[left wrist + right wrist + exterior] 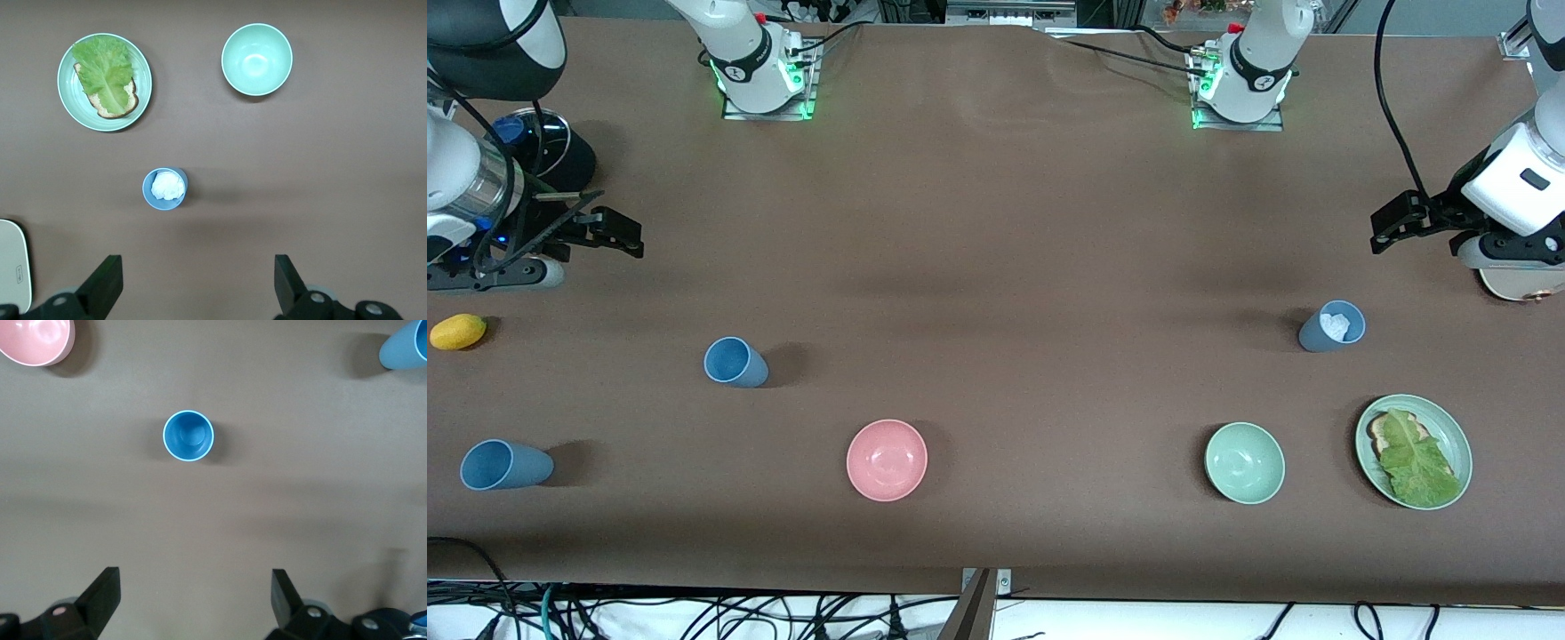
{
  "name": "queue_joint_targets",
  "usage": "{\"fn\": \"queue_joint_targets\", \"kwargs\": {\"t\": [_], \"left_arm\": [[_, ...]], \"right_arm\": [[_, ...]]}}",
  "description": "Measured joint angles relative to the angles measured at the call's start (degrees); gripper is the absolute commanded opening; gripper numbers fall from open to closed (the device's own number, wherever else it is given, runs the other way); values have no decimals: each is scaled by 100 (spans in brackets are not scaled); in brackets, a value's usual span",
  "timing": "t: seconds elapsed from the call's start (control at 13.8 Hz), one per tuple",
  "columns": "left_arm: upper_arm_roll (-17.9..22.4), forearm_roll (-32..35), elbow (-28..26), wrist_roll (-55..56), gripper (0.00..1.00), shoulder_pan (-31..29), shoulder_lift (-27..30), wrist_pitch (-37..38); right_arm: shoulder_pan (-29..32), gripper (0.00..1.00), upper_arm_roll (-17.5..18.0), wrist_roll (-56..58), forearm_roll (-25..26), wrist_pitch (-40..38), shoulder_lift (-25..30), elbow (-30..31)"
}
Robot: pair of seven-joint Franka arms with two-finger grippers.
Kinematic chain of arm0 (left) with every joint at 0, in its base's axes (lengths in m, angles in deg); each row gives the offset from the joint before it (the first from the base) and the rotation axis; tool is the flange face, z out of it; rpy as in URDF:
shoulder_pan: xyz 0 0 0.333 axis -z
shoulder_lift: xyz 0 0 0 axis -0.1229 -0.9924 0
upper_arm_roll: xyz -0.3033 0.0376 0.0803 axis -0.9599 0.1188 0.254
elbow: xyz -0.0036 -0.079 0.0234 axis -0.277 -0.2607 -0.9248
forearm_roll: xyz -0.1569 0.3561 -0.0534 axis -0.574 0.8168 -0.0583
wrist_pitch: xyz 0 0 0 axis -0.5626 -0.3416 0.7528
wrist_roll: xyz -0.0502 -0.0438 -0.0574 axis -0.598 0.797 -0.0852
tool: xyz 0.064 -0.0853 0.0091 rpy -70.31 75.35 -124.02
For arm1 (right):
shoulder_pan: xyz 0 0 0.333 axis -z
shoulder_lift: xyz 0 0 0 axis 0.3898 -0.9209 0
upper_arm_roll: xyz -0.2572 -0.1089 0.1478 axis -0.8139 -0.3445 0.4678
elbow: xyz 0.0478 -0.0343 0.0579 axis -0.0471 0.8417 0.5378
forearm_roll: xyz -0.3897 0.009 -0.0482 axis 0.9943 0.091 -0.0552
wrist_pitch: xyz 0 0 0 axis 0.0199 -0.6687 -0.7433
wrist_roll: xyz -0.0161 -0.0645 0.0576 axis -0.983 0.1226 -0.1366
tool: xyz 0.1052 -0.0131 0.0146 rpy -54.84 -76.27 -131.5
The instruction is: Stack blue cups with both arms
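A bright blue cup [735, 362] stands upright toward the right arm's end; it also shows in the right wrist view [189, 435]. A second blue cup [505, 465] stands nearer the front camera, by the table's end [405, 347]. A duller grey-blue cup [1332, 326] with something crumpled and white inside stands toward the left arm's end [165, 189]. My right gripper [618, 233] hangs open and empty over bare table [193, 593], apart from the bright cup. My left gripper [1396, 220] hangs open and empty over bare table [197, 277], apart from the grey-blue cup.
A pink bowl [887, 460] and a pale green bowl [1245, 462] sit near the front edge. A green plate [1369, 418] holds bread and lettuce. A yellow lemon [458, 332] lies at the right arm's end. A black object [560, 156] stands beside the right arm.
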Motion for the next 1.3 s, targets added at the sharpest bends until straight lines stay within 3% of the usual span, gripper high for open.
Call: {"fn": "queue_joint_targets", "kwargs": {"t": [1.3], "left_arm": [[-4,0,0,0,100,0,0,64]], "right_arm": [[-3,100,25,-24,0,-86,-12,52]]}}
